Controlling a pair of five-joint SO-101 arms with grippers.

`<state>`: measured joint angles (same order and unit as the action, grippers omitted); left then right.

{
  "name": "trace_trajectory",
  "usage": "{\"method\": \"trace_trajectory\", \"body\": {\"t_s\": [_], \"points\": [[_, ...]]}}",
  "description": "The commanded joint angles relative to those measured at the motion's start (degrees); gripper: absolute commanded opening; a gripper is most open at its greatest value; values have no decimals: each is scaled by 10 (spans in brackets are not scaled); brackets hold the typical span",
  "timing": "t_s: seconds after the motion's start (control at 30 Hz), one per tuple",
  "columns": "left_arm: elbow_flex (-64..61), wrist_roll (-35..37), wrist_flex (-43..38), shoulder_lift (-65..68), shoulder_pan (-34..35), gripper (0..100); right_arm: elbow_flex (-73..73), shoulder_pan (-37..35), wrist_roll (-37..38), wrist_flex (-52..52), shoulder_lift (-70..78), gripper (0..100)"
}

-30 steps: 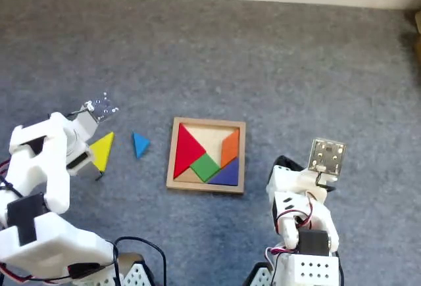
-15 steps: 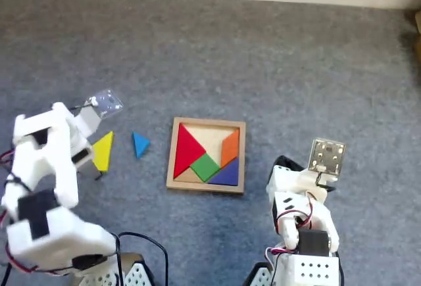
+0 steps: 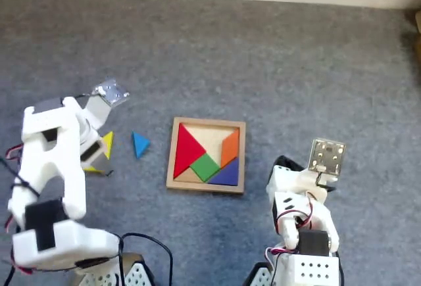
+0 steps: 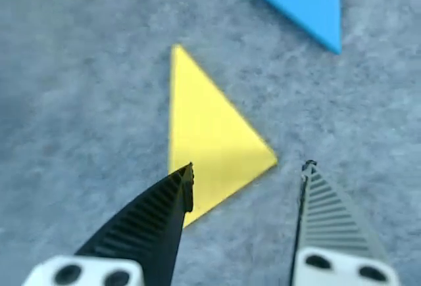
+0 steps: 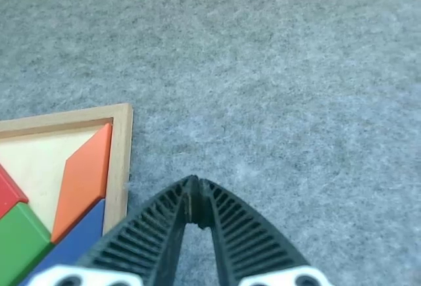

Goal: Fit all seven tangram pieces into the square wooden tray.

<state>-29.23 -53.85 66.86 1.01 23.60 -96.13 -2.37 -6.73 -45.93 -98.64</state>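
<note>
The square wooden tray (image 3: 174,167) lies mid-table and holds a red triangle (image 3: 189,146), a green square (image 3: 206,166), an orange parallelogram (image 3: 230,148) and a dark blue triangle (image 3: 226,175). A yellow triangle (image 3: 106,143) and a small light blue triangle (image 3: 140,144) lie on the carpet left of the tray. My left gripper (image 4: 247,166) hangs open just above the yellow triangle (image 4: 210,138), one finger over it and the other beside its edge. The light blue triangle (image 4: 302,0) lies beyond. My right gripper (image 5: 194,197) is shut and empty beside the tray's corner (image 5: 122,161).
Grey carpet covers the table all round the tray. The left arm (image 3: 56,148) hides part of the yellow triangle from above. The right arm (image 3: 299,197) stands to the tray's right. A pale wall strip runs along the far edge.
The left arm has swung farther over the yellow triangle, covering more of it. The right arm and the tray's pieces have not moved.
</note>
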Motion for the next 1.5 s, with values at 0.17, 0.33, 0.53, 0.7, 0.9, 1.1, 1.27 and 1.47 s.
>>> {"method": "trace_trajectory", "body": {"t_s": [0.17, 0.33, 0.53, 0.7, 0.9, 1.1, 1.27, 1.47], "points": [[185, 7, 10, 198, 40, 253, -85, 6, -2, -1, 8, 4], [237, 7, 11, 277, 46, 249, -85, 6, -2, -1, 8, 4], [235, 7, 18, 284, 44, 252, -85, 6, -2, -1, 8, 4], [240, 7, 35, 284, 44, 262, -85, 6, -2, -1, 8, 4], [286, 42, 102, 266, 43, 289, -85, 6, -2, -1, 8, 4], [334, 43, 174, 201, 45, 289, -85, 6, -2, -1, 8, 4], [333, 43, 173, 182, 53, 291, -85, 6, -2, -1, 8, 4], [335, 43, 171, 223, 67, 288, -85, 6, -2, -1, 8, 4]]}}
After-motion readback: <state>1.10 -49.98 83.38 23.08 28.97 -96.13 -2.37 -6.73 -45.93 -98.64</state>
